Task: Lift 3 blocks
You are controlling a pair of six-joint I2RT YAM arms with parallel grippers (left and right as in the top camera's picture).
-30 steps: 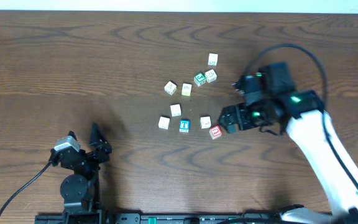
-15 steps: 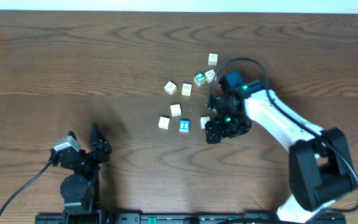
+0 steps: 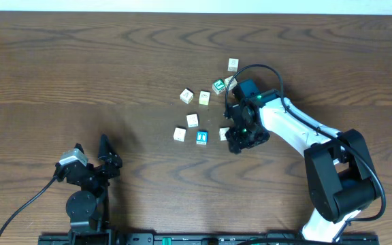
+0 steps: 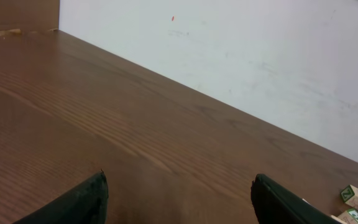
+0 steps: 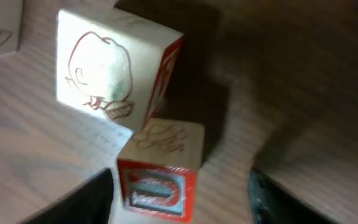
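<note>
From overhead, the bench (image 3: 80,68) carries a loose cluster of cubes right of centre. I count one blue-faced cube (image 3: 201,137), one green-faced cube (image 3: 218,86) and seven pale cream cubes (image 3: 186,96). One of the seven lies half hidden at the edge of the right fingers (image 3: 235,144), which are down just right of the blue one. No red cube shows here, as the right arm covers that spot. The left fingers (image 3: 105,146) stand well apart from the cluster, near the bench's front edge, spread wide.

The left wrist view shows those fingers wide with nothing between them, above bare bench. There is a white wall (image 4: 260,56) beyond and two or three cubes at the lower right corner.

The right wrist view shows what the overhead hides. One red-faced cube (image 5: 160,180) sits on the bench between the right fingers, which are partly open, with a clear gap on one side. Just behind it is the cream cube with a reddish drawing (image 5: 114,74), and I cannot tell whether the two touch. A third cube peeks in at the top left.
</note>
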